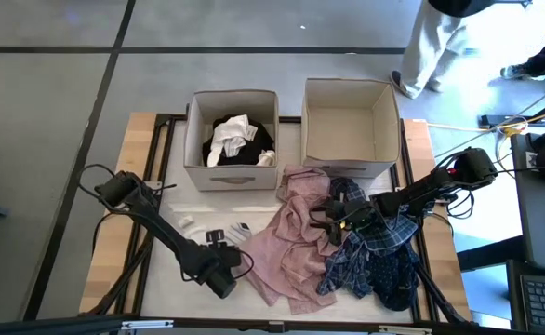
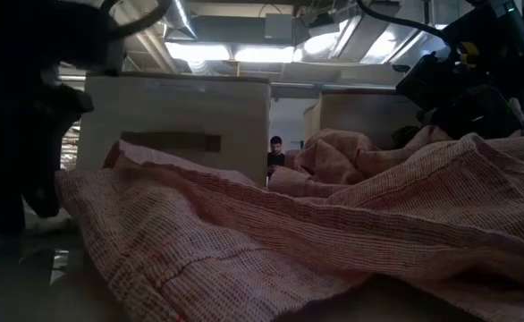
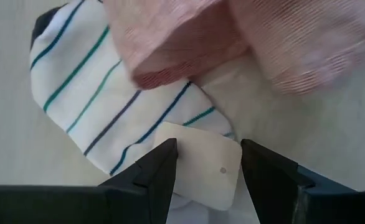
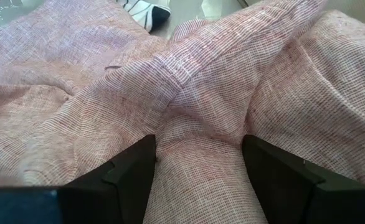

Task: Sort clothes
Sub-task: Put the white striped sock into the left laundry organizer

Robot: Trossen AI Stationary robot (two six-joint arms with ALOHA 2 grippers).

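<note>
A white sock with blue and green stripes (image 3: 108, 93) lies on the table beside the pale pink garment (image 1: 296, 237); it also shows in the high view (image 1: 240, 231). My left gripper (image 3: 208, 155) is open above the sock's white card tag (image 3: 201, 168), one finger on either side of it. My right gripper (image 4: 198, 155) is open, low on the pink garment, and also shows in the high view (image 1: 328, 221). A blue plaid garment (image 1: 365, 247) and a dark navy one (image 1: 393, 279) lie to the right of the pink one. My right gripper's open fingers (image 4: 126, 168) straddle a raised fold of the pink garment (image 4: 198, 134), slanting down from the table's right side. The fold fills the gap between them. The garment lies slack on the table.
Two beige fabric boxes stand at the far edge. The left one (image 1: 198, 167) holds black and white clothes (image 1: 235, 140); the right one (image 1: 347, 166) shows nothing inside. Small dark and white pieces (image 1: 215, 237) lie near the left gripper. A person's legs (image 1: 431, 46) show beyond the table.
</note>
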